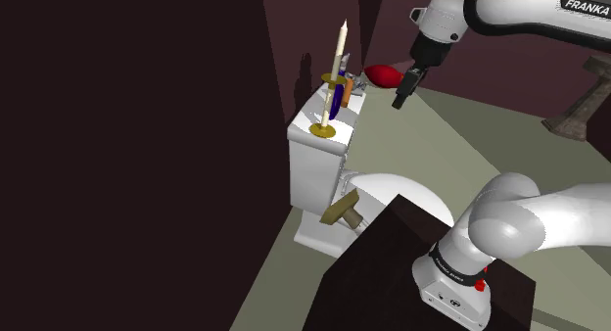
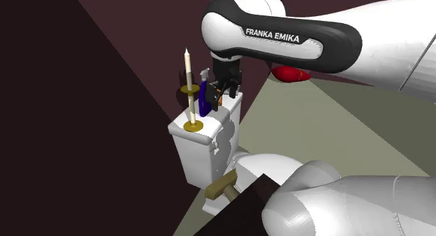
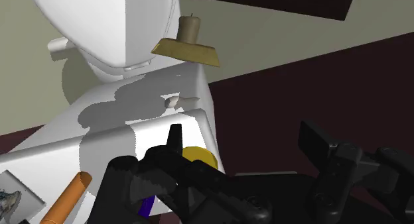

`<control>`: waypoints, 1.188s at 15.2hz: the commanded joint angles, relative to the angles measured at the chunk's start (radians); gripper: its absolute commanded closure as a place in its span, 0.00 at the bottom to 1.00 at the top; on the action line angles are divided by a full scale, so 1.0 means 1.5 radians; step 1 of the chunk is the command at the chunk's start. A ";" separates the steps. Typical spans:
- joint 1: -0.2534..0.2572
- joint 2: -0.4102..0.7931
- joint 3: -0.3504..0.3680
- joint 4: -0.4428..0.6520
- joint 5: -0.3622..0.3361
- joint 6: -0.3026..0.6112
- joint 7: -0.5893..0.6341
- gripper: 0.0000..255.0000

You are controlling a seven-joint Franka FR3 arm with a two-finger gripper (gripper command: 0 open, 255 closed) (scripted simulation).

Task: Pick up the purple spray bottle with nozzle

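Toilet tank top carries the purple spray bottle, seemingly outside the gripper's spread, empty jaws.

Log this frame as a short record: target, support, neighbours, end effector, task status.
target: purple spray bottle, upright, grey nozzle on top
support: lid of white toilet tank
neighbours: white candle in a brass holder, beside the bottle; orange cylinder against the bottle; red object beyond the tank
end effector: open, holding nothing, apart from the bottle, towards the shoulder view's right
status: bottle not yet grasped
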 commanded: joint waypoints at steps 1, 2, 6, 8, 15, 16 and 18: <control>0.000 0.000 0.000 0.000 0.000 0.000 0.000 0.00; -0.009 0.030 0.009 0.019 0.006 0.008 0.031 0.00; -0.045 0.149 0.040 0.106 0.023 0.029 0.153 0.00; -0.064 0.207 0.053 0.155 0.027 0.033 0.212 0.00; -0.116 0.406 0.071 0.351 0.024 0.016 0.410 0.00; -0.122 0.434 0.071 0.381 0.023 0.010 0.437 0.00; -0.132 0.489 0.068 0.445 0.021 -0.004 0.489 0.00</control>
